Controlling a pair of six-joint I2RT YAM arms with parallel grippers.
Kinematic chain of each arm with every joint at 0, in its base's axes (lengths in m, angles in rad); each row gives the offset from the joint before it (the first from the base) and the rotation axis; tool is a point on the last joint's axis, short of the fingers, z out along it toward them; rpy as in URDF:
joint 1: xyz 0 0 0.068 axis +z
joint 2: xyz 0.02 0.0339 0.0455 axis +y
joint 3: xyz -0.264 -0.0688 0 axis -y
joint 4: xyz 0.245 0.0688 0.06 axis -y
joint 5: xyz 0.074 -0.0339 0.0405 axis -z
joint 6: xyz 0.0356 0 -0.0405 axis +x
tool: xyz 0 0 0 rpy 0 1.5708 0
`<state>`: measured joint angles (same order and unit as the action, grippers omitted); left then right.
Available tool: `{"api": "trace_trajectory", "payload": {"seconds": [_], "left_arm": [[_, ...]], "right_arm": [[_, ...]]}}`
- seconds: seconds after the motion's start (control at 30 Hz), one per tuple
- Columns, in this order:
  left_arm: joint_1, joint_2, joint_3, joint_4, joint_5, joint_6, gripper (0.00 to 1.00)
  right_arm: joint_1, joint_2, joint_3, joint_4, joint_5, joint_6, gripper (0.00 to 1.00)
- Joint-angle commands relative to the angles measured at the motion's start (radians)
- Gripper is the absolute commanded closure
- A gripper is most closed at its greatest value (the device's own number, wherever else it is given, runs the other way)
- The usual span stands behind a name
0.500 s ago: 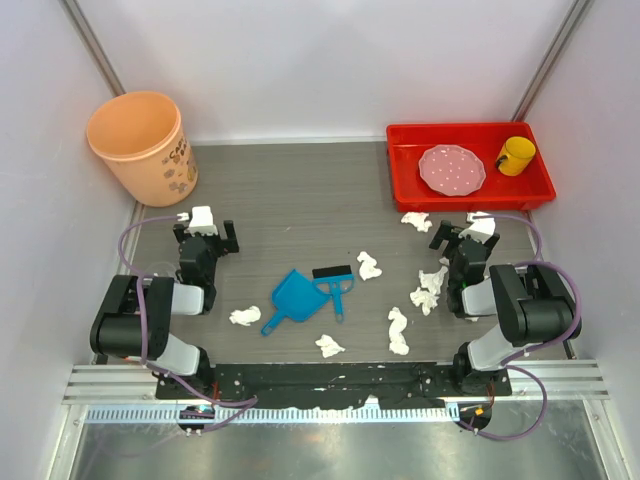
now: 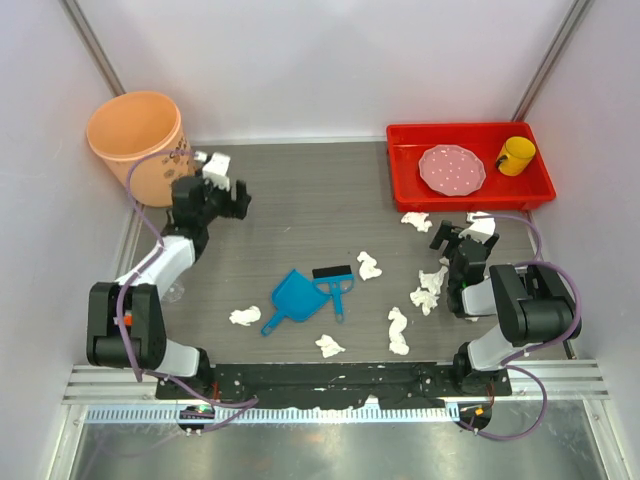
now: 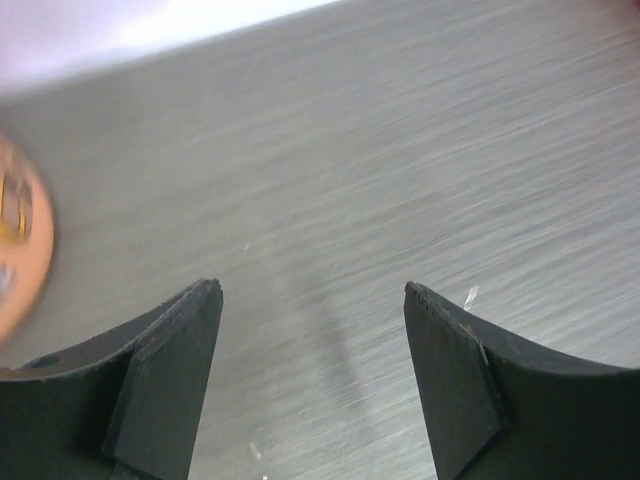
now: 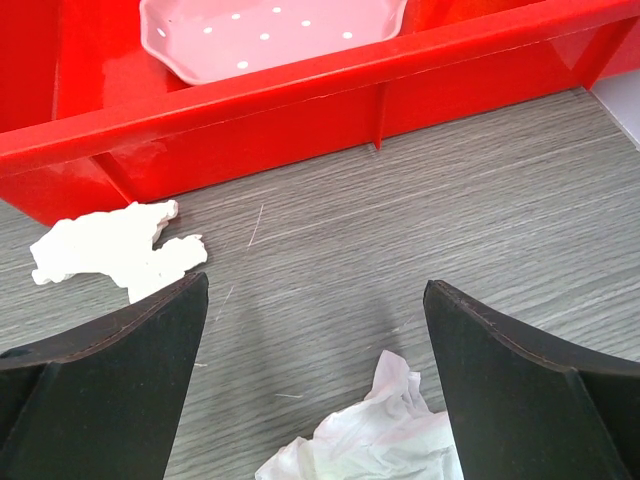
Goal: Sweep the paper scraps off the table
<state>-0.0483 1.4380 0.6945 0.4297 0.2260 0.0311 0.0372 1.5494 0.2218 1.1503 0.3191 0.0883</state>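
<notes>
Left arm (image 2: 165,258) is stretched way out toward the bucket (image 2: 135,135), left gripper (image 3: 312,385) spread wide over bare table (image 2: 300,190). Right arm (image 2: 525,300) is folded up, right gripper (image 4: 315,390) spread too, near the tray (image 2: 470,195). Scraps (image 2: 398,330) are scattered mid-table.

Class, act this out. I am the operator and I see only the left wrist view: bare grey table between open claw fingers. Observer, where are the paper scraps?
Observer: None is near your left claw. The paper scraps are scattered over the near and right parts of the table, up to the red tray.
Operator: Is there a tool to sweep with?
Observer: A blue dustpan and a brush lie side by side mid-table.
Operator: And the right claw?
Observer: The right claw is open and holds nothing. One scrap lies on the table close to it.
</notes>
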Motion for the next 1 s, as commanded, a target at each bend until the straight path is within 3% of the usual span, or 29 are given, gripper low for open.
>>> {"api": "trace_trajectory", "payload": {"seconds": [0.0, 0.07, 0.17, 0.27, 0.37, 0.57, 0.83, 0.97], "left_arm": [[-0.138, -0.057, 0.275, -0.595, 0.263, 0.218, 0.24], [-0.229, -0.057, 0.342, -0.824, 0.289, 0.388, 0.24], [-0.449, -0.019, 0.404, -1.062, 0.334, 0.495, 0.24], [-0.621, 0.007, 0.419, -1.144, 0.28, 0.562, 0.24], [-0.734, 0.033, 0.401, -1.106, 0.234, 0.586, 0.27], [-0.821, 0.159, 0.441, -1.054, 0.124, 0.622, 0.31], [-0.825, 0.323, 0.545, -1.02, 0.087, 0.604, 0.42], [-0.828, 0.352, 0.58, -1.005, 0.124, 0.561, 0.42]], "right_arm": [[0.003, -0.008, 0.01, 0.049, 0.008, -0.007, 0.06], [0.003, -0.009, 0.01, 0.048, 0.008, -0.005, 0.06], [0.003, -0.008, 0.01, 0.048, 0.008, -0.005, 0.07], [0.003, -0.009, 0.011, 0.045, 0.008, -0.005, 0.08], [0.004, -0.008, 0.011, 0.046, 0.009, -0.005, 0.08], [0.003, -0.009, 0.011, 0.045, 0.011, -0.005, 0.09], [0.003, -0.008, 0.011, 0.045, 0.009, -0.007, 0.09], [0.003, -0.008, 0.011, 0.045, 0.008, -0.005, 0.09]]}}
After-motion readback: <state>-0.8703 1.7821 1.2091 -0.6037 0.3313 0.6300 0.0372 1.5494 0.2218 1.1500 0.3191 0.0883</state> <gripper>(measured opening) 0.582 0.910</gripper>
